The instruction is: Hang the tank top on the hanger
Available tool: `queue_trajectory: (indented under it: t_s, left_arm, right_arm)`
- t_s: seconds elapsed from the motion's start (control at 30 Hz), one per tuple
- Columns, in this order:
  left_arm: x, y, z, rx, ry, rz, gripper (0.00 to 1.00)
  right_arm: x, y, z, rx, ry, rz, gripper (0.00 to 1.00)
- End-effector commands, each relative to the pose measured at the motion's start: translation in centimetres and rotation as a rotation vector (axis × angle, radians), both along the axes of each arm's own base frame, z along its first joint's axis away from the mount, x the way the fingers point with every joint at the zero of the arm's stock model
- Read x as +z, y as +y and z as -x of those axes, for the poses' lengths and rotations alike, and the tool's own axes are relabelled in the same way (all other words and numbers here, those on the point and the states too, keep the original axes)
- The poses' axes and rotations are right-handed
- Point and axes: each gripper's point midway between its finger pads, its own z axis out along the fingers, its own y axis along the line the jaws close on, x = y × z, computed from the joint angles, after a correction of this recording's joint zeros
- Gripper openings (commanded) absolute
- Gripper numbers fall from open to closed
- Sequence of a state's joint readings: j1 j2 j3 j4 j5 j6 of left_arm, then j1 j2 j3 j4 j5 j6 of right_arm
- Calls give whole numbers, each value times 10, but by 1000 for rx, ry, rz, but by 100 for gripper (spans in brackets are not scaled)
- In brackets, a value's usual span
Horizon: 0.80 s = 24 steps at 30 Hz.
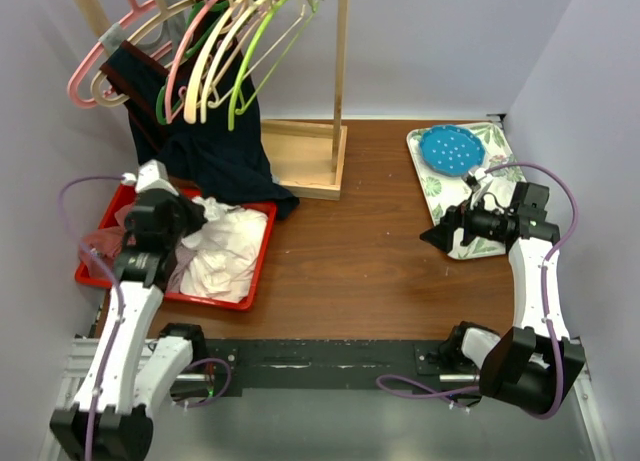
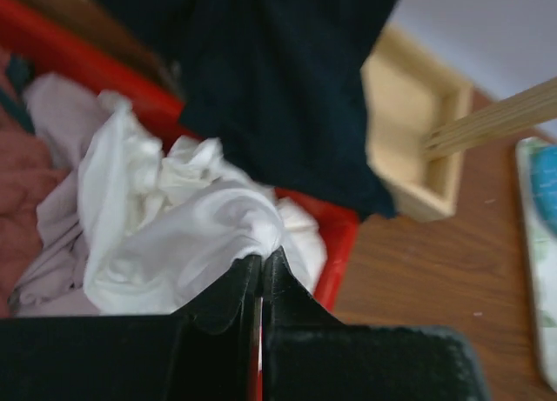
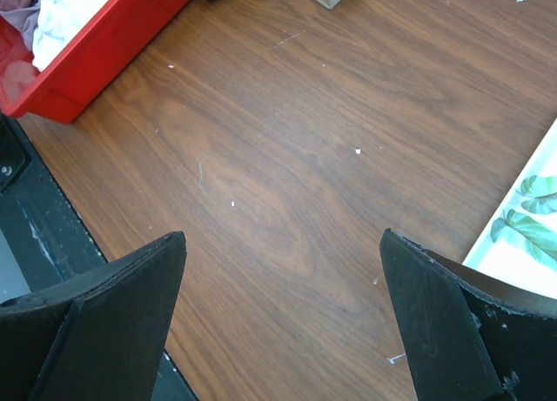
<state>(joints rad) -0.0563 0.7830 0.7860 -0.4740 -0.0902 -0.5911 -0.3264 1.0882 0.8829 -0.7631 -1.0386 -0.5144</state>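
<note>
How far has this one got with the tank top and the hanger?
Early stage. Done: the left gripper has shut on a fold of the tank top, which lies bunched in the red bin. In hand: getting it out of the bin. Left: everything else, as the lime hanger hangs bare on the wooden rack and the right gripper is open, empty above the table.
</note>
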Motion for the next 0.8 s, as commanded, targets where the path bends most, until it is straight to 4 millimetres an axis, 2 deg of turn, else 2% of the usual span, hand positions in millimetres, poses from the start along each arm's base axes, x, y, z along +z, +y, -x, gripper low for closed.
queue_trajectory:
  t_s: [0.0, 0.03, 0.07, 0.13, 0.17, 0.23, 0.27, 0.33, 0.37, 0.4, 0.43, 0.47, 0.57, 0.73, 0.77]
  left_arm:
    - [123, -28, 15, -142, -348, 87, 0]
    - [139, -33, 20, -170, -395, 102, 0]
    - [165, -46, 27, -247, -467, 130, 0]
    - [191, -60, 36, -334, -544, 158, 0]
    - [217, -75, 47, -426, -617, 185, 0]
    - [241, -88, 55, -511, -676, 210, 0]
    - [265, -98, 69, -588, -742, 225, 0]
    - [284, -108, 75, -662, -778, 244, 0]
    - [303, -115, 88, -727, -828, 255, 0]
    - [313, -119, 93, -757, -858, 260, 0]
    - [318, -126, 94, -801, -864, 279, 0]
    - [331, -132, 104, -848, -897, 295, 0]
    - [341, -147, 106, -935, -897, 354, 0]
    - [336, -177, 112, -1036, -877, 434, 0]
    - [333, -181, 107, -1024, -880, 427, 0]
  right_arm:
    - [12, 0, -3, 20, -51, 17, 99]
    - [13, 0, -2, 21, -52, 18, 99]
    - [13, 0, -2, 23, -57, 21, 99]
    - [13, 1, -1, 26, -59, 20, 99]
    - [14, 1, -1, 30, -62, 18, 99]
    - [15, 2, 0, 36, -70, 19, 99]
    - [15, 2, 1, 40, -73, 19, 99]
    - [17, 3, 2, 49, -85, 20, 98]
    - [17, 4, 4, 58, -91, 22, 99]
    - [19, 5, 4, 64, -100, 22, 99]
    - [20, 7, 6, 76, -104, 14, 99]
    - [20, 8, 8, 89, -110, 13, 98]
    - [23, 12, 13, 124, -126, 3, 99]
    - [27, 17, 19, 174, -151, -5, 99]
    - [27, 19, 24, 185, -139, -15, 99]
